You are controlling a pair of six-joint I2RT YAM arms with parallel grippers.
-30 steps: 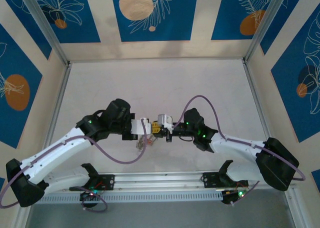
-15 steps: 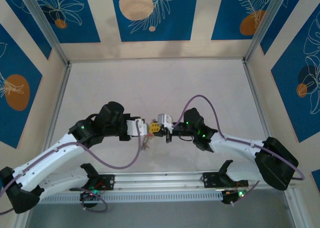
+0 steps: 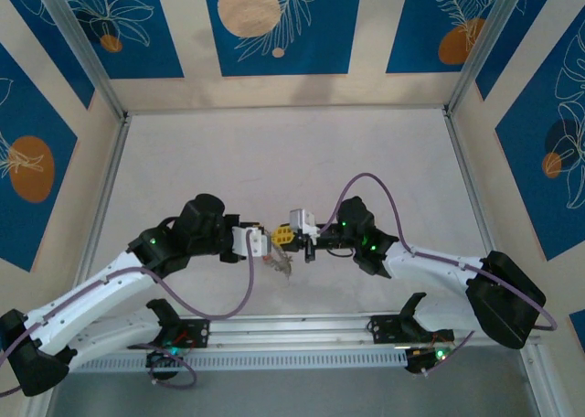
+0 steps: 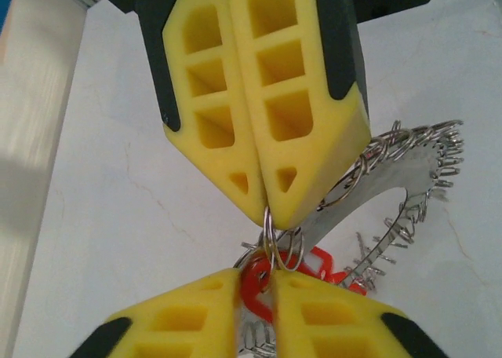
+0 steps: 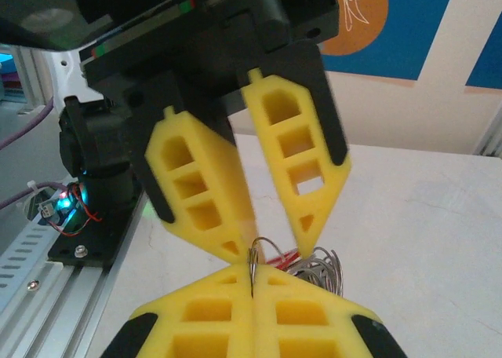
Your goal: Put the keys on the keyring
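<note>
Right up close, the left gripper (image 4: pixel 255 281) has its yellow fingers drawn in to a narrow slot. The round head of a red key (image 4: pixel 321 264) shows through that slot, but that's not a grip on the key yet. The key's long axis runs crosswise to the left fingers: its head shows between the tips, and its body, with the white label window, sticks out sideways past one finger. Just above the head a small wire ring (image 4: pixel 271 236) stands on edge. The right gripper (image 4: pixel 266 210) comes in tip to tip against the left one, its two fingers pressed flat together and pinching the top of that ring. From the right wrist camera the wire shows as a thin line caught in the seam of the clenched fingers. Whether the ring passes through the key's hole, I can't tell. Beyond the right gripper's tips and off to one side is the keyring (image 4: pixel 384 187), a broad silvery band curving in an arch. The hollow of the arch faces back toward the left fingers, and small wire loops bristle all along its outer rim. Seen from overhead, the two grippers meet nose to nose, and the keyring hangs just on the base side of that meeting point. Behind it all lies the pale table (image 4: pixel 118 217).
</note>
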